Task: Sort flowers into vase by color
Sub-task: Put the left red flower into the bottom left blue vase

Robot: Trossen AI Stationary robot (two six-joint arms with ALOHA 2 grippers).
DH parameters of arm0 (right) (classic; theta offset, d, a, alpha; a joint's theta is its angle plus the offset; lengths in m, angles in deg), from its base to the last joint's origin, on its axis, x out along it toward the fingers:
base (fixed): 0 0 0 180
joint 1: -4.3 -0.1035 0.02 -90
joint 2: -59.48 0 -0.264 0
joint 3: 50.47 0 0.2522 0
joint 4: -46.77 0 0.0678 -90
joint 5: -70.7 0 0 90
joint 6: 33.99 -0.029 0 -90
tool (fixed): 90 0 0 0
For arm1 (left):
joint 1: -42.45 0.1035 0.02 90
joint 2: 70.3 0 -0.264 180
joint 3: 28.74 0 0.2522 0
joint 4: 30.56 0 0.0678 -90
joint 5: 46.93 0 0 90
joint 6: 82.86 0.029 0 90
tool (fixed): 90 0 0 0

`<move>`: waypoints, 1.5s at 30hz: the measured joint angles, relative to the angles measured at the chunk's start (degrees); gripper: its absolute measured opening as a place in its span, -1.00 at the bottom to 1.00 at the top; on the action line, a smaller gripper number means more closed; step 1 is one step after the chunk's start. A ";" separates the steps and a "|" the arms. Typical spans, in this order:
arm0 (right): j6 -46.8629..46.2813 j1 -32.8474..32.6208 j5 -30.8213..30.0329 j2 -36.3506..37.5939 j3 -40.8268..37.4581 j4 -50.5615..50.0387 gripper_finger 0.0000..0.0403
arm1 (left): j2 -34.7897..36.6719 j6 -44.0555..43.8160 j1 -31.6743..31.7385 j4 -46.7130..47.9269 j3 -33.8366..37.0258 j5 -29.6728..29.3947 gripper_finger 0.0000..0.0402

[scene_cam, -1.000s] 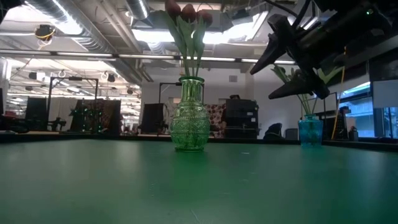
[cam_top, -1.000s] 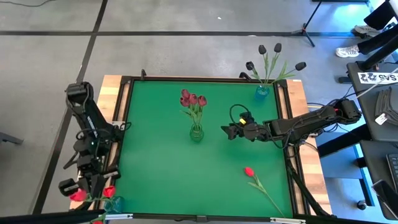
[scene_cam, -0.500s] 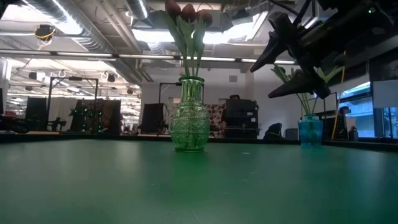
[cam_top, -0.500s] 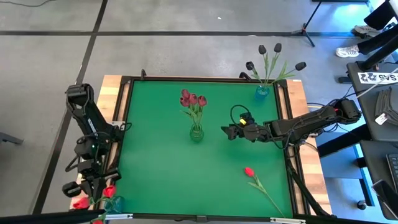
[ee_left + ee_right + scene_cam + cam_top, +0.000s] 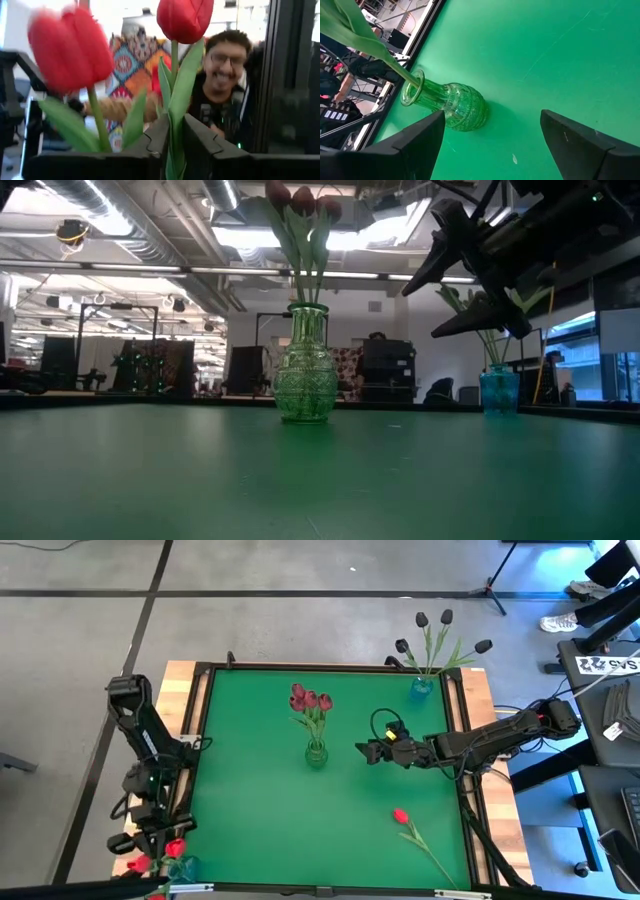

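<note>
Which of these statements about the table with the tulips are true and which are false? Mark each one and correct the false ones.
1. The green vase holds dull pink-red tulips. True.
2. A red tulip lies loose on the green mat. True.
3. The right gripper is shut on a stem. False: it is open and empty near the green vase.
4. The black tulips stand in the green vase. False: they stand in a blue vase.
5. The left gripper closes on a red tulip stem. True.

Dark jointed arms (image 5: 500, 732); black cables; wedge-shaped fingers (image 5: 580, 142).
</note>
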 joint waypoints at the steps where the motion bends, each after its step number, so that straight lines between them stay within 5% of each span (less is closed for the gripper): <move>1: 0.00 0.00 0.01 0.00 0.00 0.00 0.63 | 0.00 -0.21 -0.28 1.38 0.02 -0.04 -0.75; 11: 0.06 0.00 -0.54 0.00 0.00 -0.02 0.63 | 0.11 0.02 -3.60 3.24 0.04 -1.54 -0.49; 18: 5.04 0.00 -3.57 0.00 0.00 0.00 0.63 | 3.66 0.19 -8.35 8.26 0.04 -10.49 -0.34; 38: 9.31 0.00 -5.60 -1.39 0.02 -0.98 0.63 | 23.06 -18.72 -13.74 50.47 0.04 -26.12 -0.22; 45: 10.56 0.00 -4.55 -7.01 0.02 -0.39 0.63 | 27.36 -28.55 -13.83 58.96 0.07 -24.48 -0.38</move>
